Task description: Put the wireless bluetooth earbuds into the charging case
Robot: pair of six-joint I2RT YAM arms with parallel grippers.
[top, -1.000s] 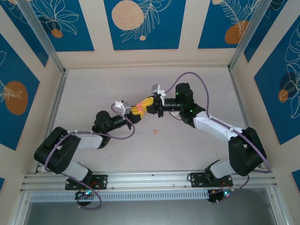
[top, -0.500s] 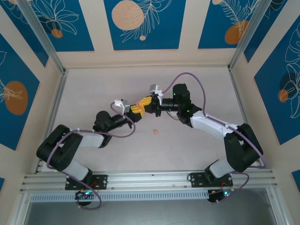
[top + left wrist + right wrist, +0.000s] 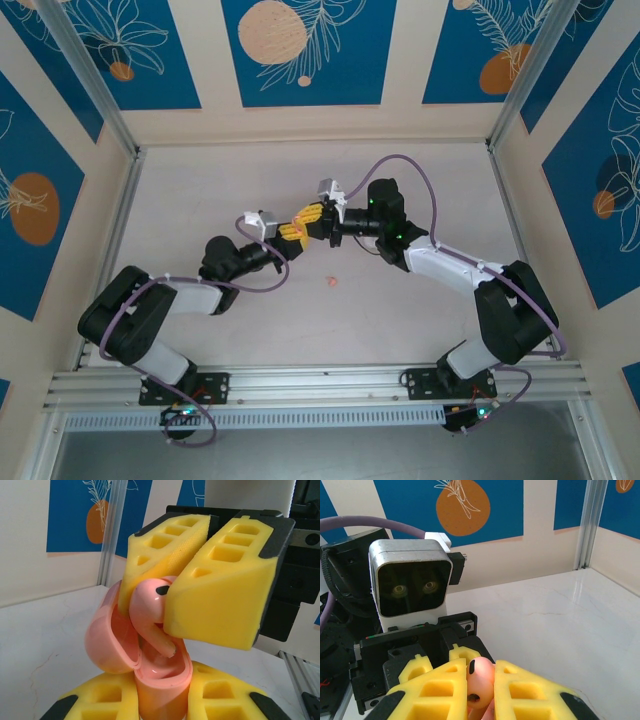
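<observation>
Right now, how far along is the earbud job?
Done: the charging case is open, clamped in the left gripper. In hand: the right gripper holds one earbud, stem tip at the case opening, not seated. Left: the second earbud on the table, then closing the lid.

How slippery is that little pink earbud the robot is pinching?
Probably quite: the earbud looks smooth and glossy, so the right gripper could lose it. It seems light and stiff, its stem unbent over the open charging case.
</observation>
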